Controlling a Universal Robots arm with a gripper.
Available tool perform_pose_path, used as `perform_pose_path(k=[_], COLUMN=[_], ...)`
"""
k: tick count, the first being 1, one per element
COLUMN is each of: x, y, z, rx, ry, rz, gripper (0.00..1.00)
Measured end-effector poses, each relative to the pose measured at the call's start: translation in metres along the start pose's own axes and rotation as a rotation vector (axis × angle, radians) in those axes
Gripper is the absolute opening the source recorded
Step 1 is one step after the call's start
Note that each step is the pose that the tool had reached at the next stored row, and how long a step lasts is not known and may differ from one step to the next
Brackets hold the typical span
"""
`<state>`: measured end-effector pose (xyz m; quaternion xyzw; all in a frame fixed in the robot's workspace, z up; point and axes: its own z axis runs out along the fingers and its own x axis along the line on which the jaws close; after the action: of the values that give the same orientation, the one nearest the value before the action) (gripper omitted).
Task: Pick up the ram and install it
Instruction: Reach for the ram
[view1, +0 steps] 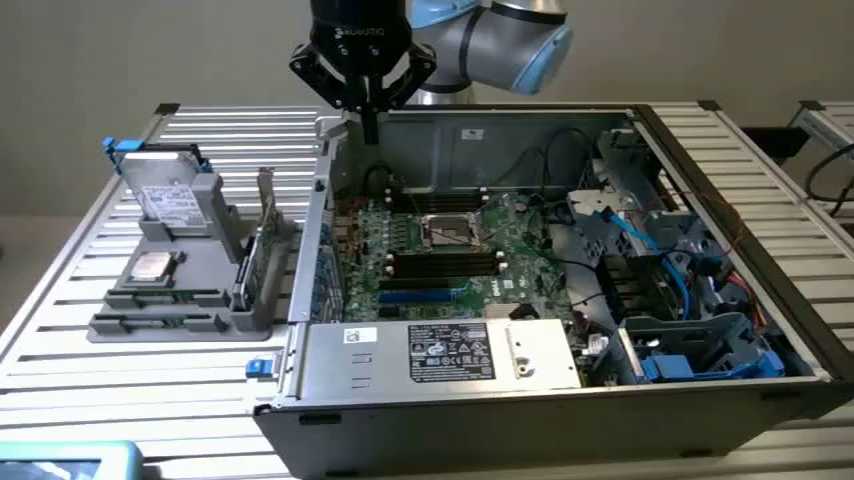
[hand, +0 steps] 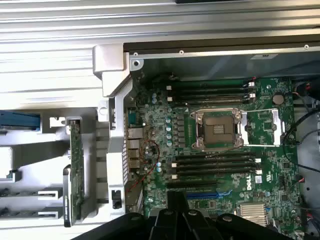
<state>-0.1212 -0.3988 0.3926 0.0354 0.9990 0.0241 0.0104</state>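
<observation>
The ram (view1: 244, 270) stands on edge in the grey holder (view1: 160, 325) outside the case, at the exterior view's left. It is a thin dark stick, and in the wrist view the ram (hand: 66, 197) lies just beyond the green expansion card (hand: 75, 160). My gripper (view1: 370, 132) hangs shut and empty above the far corner of the open computer case, well apart from the ram. In the wrist view the gripper (hand: 177, 202) hovers over the motherboard's edge. Long black memory slots (hand: 215, 165) lie beside the CPU socket (hand: 218, 130).
The taller expansion card (view1: 278, 235) stands between the ram and the case wall (view1: 320, 230). The holder also carries a hard drive (view1: 167, 195) and a CPU chip (view1: 152, 265). Cables and drive bays (view1: 667, 300) crowd the case at the exterior view's right.
</observation>
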Motion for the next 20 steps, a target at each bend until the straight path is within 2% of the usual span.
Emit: perform_pose_path(k=[9, 14, 20], x=[0.000, 0.002, 0.014], y=[-0.0001, -0.0028, -0.0060], z=[0.0000, 0.0000, 0.0001], rx=[0.0001, 0.0001, 0.0001], ry=[0.0000, -0.0001, -0.0001], rz=[0.000, 0.002, 0.002], gripper=[0.11, 0.11, 0.11])
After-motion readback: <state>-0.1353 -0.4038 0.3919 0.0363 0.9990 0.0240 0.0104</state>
